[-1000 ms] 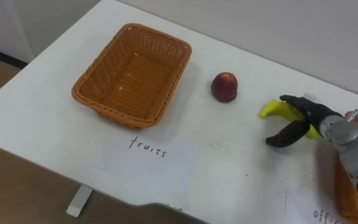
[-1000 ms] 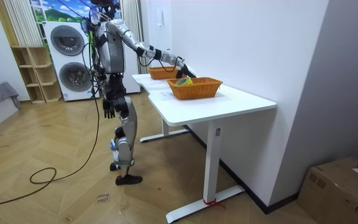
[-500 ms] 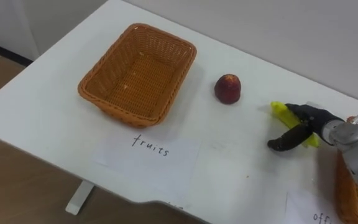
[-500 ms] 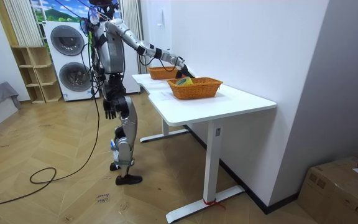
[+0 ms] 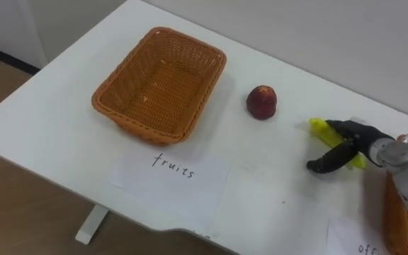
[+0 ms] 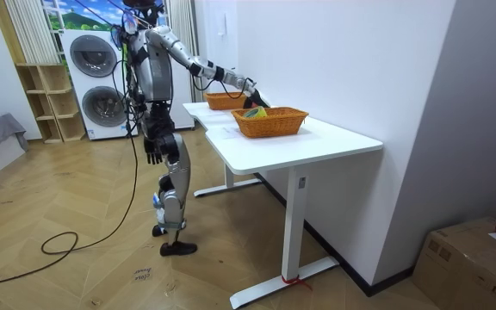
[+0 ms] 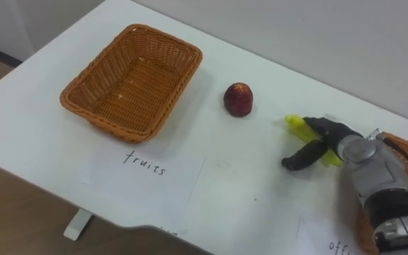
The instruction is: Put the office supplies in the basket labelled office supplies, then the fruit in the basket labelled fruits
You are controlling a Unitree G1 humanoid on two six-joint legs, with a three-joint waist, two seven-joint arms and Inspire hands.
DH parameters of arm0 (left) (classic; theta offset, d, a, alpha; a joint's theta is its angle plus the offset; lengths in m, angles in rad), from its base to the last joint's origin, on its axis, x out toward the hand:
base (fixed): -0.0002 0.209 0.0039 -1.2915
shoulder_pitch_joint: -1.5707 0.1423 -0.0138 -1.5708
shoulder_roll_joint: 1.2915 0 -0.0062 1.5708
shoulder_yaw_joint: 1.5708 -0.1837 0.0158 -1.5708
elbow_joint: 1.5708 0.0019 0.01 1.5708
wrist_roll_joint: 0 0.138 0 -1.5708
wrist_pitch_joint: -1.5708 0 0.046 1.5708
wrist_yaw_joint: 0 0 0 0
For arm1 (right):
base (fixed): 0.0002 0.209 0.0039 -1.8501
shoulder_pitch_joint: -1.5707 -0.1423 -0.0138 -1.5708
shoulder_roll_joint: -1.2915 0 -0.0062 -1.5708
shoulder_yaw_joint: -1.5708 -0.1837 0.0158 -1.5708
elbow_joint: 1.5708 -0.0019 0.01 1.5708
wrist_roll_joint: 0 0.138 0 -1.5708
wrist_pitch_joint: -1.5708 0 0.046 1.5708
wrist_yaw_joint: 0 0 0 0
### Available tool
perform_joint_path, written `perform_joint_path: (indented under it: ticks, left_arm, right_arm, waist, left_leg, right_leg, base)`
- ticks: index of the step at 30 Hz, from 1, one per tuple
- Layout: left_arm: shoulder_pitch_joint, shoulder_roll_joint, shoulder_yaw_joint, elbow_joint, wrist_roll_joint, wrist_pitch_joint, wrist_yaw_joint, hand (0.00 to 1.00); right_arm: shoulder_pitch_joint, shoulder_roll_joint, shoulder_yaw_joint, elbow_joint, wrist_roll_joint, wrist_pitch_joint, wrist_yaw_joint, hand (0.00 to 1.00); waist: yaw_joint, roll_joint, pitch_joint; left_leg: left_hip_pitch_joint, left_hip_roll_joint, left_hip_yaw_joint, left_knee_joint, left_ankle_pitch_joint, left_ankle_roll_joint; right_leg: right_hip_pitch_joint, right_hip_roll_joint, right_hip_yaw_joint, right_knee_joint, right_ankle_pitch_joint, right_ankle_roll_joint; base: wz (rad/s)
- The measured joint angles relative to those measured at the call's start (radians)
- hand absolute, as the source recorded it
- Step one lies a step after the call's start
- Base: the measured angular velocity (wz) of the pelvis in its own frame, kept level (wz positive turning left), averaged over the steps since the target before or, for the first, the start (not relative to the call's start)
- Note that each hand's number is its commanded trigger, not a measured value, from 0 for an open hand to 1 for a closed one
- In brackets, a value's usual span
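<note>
You've got a big white table (image 5: pixel 48 120). The robot stands at its near side w/ the right arm out over it.

Next biggest: the empty brown basket (image 5: pixel 154 85), far left. A 2nd basket (image 6: pixel 269 122) sits at the right end, and the room view shows yellow + green stuff in it, too small to name. A paper sheet (image 5: pixel 172 177) w/ writing lies just near the empty basket. Another sheet (image 5: pixel 353 237) lies near the 2nd basket.

The right hand (image 5: pixel 356 134) is at the right, on the banana (image 5: pixel 319 125). Its fingers curl over the top and the thumb comes in from the near side, but it's not pinching the banana yet. I can't tell if the banana is off the table. The left hand (image 6: pixel 151 155) hangs by the robot's hip, too small to tell its state.

The red apple (image 5: pixel 261 102) sits alone in the middle, between the empty basket and the banana, touching nothing.

How they'll handle, my guess:
- Banana: light, a bit soft, bruises easy. Hold it round the middle and don't squeeze hard. The curved shape may twist in the hand.
- Apple: round, smooth, firm, a bit heavier. It can roll or slip, so wrap the fingers round the sides w/ the thumb across from them.

Count:
- 2 baskets
- 2 paper sheets
- 1 banana
- 1 apple

Both fruits are out of the left basket, so 2 to go.
</note>
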Motion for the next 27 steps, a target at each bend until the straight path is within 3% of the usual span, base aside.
perform_joint_path:
  ticks: [13, 27]
  left_arm:
    - [-0.001, 0.004, 0.001, -0.002, 0.000, -0.010, 0.006, 0.00]
    - [0.009, 0.003, 0.001, -0.002, 0.001, -0.015, 0.006, 0.00]
  right_arm:
    - [0.017, -0.008, 0.001, -0.043, -0.057, 0.002, -0.024, 1.00]
    - [0.026, -0.007, 0.000, -0.050, -0.028, 0.010, 0.078, 1.00]
  waist:
    - [0.002, 0.002, 0.0007]
    - [0.013, 0.004, 0.0022]
  left_leg:
    - [0.007, 0.000, 0.005, 0.002, 0.000, 0.000]
    - [0.036, 0.002, 0.022, -0.018, 0.000, 0.000]
  right_leg:
    - [0.001, 0.003, 0.026, -0.001, 0.000, 0.000]
    - [0.016, 0.008, 0.058, 0.000, 0.001, -0.001]
  base:
    - [0.00]
    - [-0.05]
